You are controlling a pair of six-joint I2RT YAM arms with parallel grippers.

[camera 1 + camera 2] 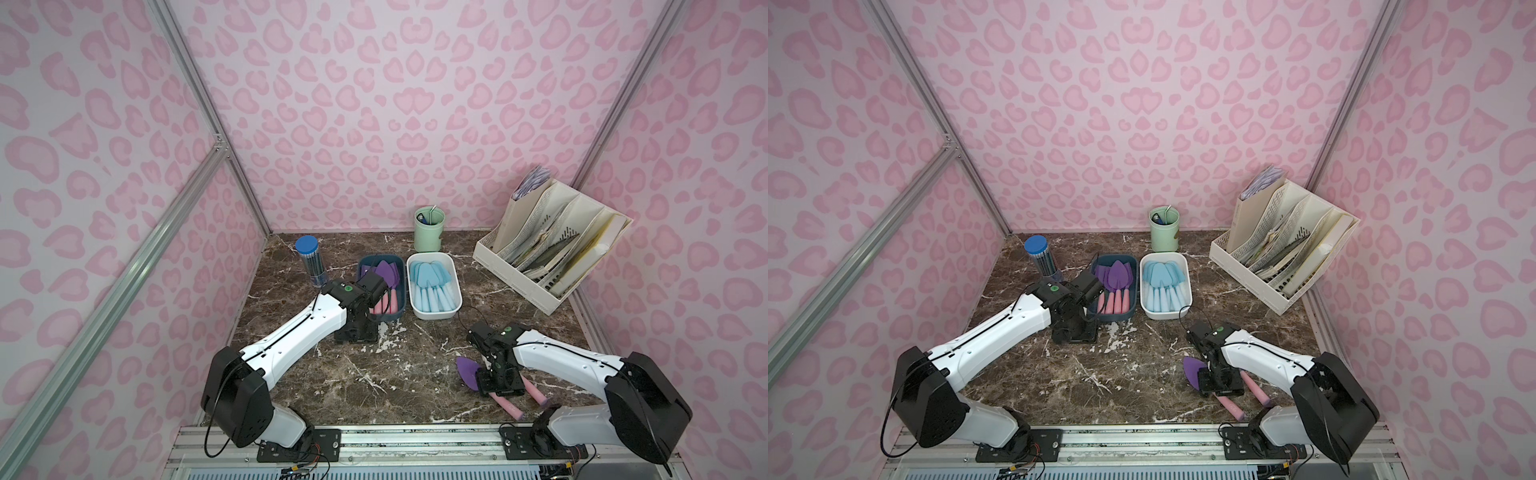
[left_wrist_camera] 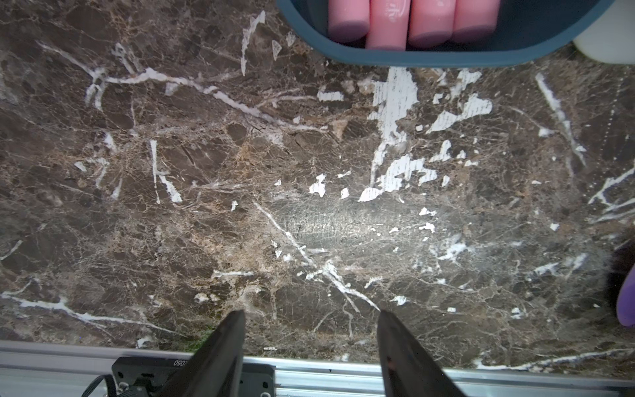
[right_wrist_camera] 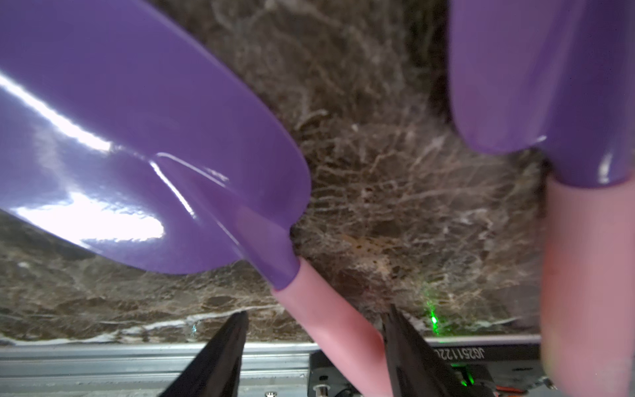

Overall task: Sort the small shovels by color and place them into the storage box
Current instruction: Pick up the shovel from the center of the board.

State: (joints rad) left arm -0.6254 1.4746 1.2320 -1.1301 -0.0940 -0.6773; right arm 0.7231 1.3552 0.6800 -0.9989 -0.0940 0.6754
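The right gripper [image 3: 316, 311] is spread astride the pink handle [image 3: 326, 306] of a purple-bladed shovel [image 3: 154, 137]. The left gripper [image 2: 311, 311], likewise spread, hangs above the marble tabletop [image 2: 206, 172].

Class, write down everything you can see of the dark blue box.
The dark blue box is a plastic-looking open tray with rounded corners. It stands flat on the marble table, close to the left of the white box; whether they touch cannot be told. It holds purple shovels side by side, blades toward the back wall, pink handles toward the robot. The left arm hides part of its left side in both top views.
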